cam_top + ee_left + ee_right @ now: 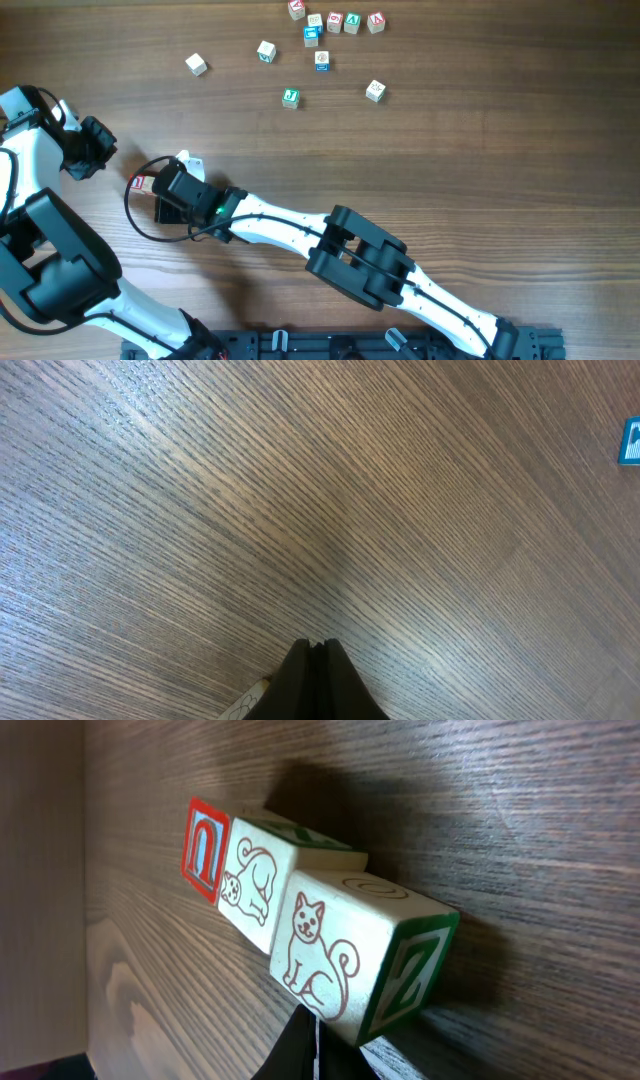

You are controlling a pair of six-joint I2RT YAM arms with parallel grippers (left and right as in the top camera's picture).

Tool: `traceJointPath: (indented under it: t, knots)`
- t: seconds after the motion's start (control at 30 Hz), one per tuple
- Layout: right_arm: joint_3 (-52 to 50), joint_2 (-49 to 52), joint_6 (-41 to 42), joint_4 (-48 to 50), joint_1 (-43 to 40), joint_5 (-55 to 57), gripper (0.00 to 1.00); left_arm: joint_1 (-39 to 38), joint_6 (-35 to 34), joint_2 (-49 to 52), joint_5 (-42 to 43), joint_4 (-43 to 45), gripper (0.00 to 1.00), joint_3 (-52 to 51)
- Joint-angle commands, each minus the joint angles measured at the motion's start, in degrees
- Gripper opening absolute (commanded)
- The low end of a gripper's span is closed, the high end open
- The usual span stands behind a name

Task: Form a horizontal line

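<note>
Right wrist view shows the horizontal line [300, 930], 3 cubes touching side by side on the table [520, 820], with the right gripper [312, 1055] pinched closed on nothing, its tip right at the green-edged end cube [370, 970]; the left gripper [315, 655] is likewise closed and empty over bare wood. The row looks straight, so any nudge should be light and square to that face, lest the cube twist; the retreat should go straight up, without dragging it; the loose cubes [321, 61] lie well apart.
</note>
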Motion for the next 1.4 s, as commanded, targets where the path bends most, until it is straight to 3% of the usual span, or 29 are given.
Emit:
traceJointPath:
  t: [0.0, 0.77, 0.97, 1.37]
  knots:
    - [0.4, 1.5, 0.8, 0.3, -0.4, 1.7, 0.05, 0.3, -0.3, 1.1, 0.9, 0.0, 0.04, 0.3]
    - [0.4, 2.2, 0.9, 2.0, -0.4, 1.2, 0.05, 0.3, -0.3, 1.1, 0.8, 0.0, 0.04, 0.3]
    - [0.4, 2.1, 0.9, 1.7, -0.4, -3.6, 0.05, 0.3, -0.3, 1.1, 0.2, 0.0, 0.04, 0.3]
    - [0.6, -2.1, 8.0, -12.6, -0.5, 6.4, 0.05, 0.3, -0.3, 1.1, 0.2, -0.3, 0.04, 0.3]
